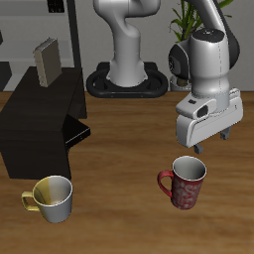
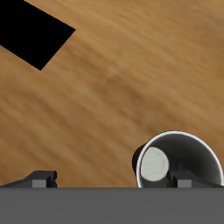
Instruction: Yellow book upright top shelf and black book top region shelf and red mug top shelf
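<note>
the gripper hovers above the red mug, just behind it, holding nothing — jaws wide open. the mug stands upright on the table, well clear of the shelf. judged rigid, hollow, glazed and likely slippery — best pinched across the rim wall, away from the handle.

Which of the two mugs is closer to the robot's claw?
The red mug, dark red and mottled, sits just below the gripper. The yellow-and-white mug stands farther off, before the shelf.
</note>
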Available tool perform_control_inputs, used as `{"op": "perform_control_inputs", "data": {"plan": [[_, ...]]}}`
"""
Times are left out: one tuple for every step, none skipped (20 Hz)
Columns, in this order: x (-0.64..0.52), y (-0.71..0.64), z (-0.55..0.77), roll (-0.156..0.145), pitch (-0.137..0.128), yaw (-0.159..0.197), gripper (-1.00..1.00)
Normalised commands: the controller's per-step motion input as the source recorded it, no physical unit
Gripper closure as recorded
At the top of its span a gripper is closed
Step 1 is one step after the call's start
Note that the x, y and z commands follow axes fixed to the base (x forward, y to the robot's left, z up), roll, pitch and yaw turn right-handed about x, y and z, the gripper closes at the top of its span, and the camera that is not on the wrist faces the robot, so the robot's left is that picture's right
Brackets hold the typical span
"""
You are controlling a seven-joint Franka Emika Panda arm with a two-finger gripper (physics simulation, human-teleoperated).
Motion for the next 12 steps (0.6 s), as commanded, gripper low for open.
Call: {"op": "perform_control_inputs", "data": {"plan": [[0.12, -0.05, -0.21, -0.036, -0.015, 0.009, -1.0], [0.03, 0.02, -0.19, -0.036, 0.053, 0.018, -1.0], [0.05, 0.04, -0.12, -0.026, 0.009, 0.083, -1.0], [0.03, 0.01, -0.04, 0.014, -0.017, -0.002, -1.0], [0.13, -0.01, -0.21, -0.076, 0.028, 0.068, -1.0], [0.04, 0.02, -0.13, -0.031, 0.022, 0.006, -1.0], [-0.06, 0.0, -0.11, 0.071, -0.008, -0.068, -1.0], [0.16, -0.03, -0.33, -0.073, 0.075, 0.013, -1.0], [-0.05, -0.03, -0.3, -0.042, 0.045, -0.02, -1.0], [-0.08, 0.09, -0.22, 0.039, 0.014, 0.002, -1.0], [0.05, 0.06, -0.42, 0.014, 0.041, 0.028, -1.0], [0.07, -0.05, -0.37, -0.017, 0.09, -0.071, -1.0]]}}
